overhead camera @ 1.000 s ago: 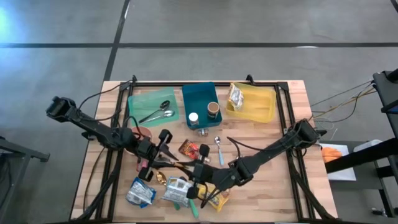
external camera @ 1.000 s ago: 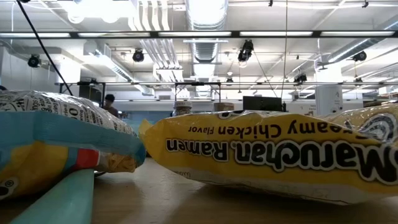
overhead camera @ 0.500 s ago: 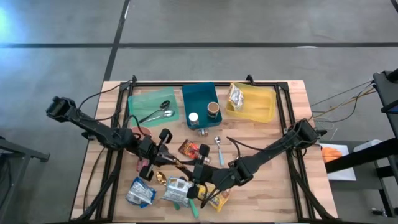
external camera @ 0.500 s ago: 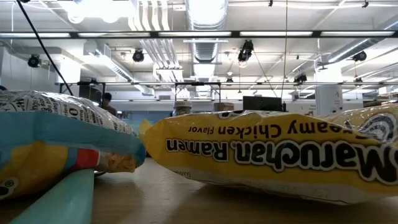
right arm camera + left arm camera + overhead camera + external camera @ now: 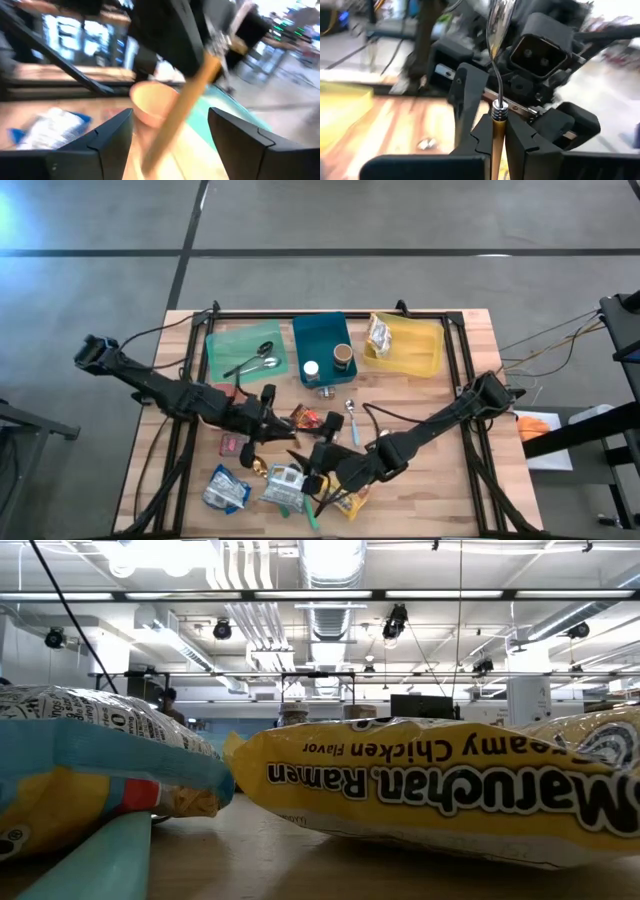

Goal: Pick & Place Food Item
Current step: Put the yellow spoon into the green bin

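Left hand (image 5: 498, 142) clamped on spoon (image 5: 496, 60) handle — right hand (image 5: 170, 150) spread apart, facing it.

Low view: the yellow plastic Maruchan ramen packet (image 5: 440, 790) runs off the right edge, and the blue-and-white crinkled snack bag (image 5: 90, 770) off the left; both hide my arms and the table behind them. My left wrist view sharply shows the silver spoon bowl (image 5: 497, 22) at the top edge. My right wrist view is motion-blurred throughout; the gold-coloured utensil handle (image 5: 180, 112) has no sharp edges.
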{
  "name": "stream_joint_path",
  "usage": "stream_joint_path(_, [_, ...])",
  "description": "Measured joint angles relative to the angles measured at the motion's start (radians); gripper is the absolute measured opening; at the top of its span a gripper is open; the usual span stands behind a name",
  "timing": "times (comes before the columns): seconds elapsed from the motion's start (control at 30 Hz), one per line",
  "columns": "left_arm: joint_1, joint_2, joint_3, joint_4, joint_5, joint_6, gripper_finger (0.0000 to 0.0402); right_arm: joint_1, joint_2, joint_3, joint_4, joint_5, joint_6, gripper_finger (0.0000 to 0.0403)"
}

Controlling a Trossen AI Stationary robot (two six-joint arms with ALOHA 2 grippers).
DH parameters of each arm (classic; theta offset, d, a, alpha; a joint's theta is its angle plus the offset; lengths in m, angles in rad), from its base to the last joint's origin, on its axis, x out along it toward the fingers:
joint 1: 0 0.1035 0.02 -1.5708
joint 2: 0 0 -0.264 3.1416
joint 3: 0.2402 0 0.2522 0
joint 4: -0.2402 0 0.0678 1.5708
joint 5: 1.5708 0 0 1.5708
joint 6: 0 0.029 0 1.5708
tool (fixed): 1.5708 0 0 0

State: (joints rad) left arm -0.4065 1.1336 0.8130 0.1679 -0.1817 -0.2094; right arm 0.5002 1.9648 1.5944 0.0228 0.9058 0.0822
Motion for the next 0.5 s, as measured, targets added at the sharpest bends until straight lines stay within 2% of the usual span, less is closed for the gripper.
stream_joint_path(0.3, [0.009,0.000,0.197,-0.441,-0.153,-0.029,0.0018,0.035,-0.022,0.000,-0.360,0.010,0.312,0.0261])
stream_joint_path(0.5, [0.078,0.000,0.284,-0.734,-0.267,-0.070,0.0018,0.085,-0.038,0.000,-0.653,0.005,0.500,0.0261])
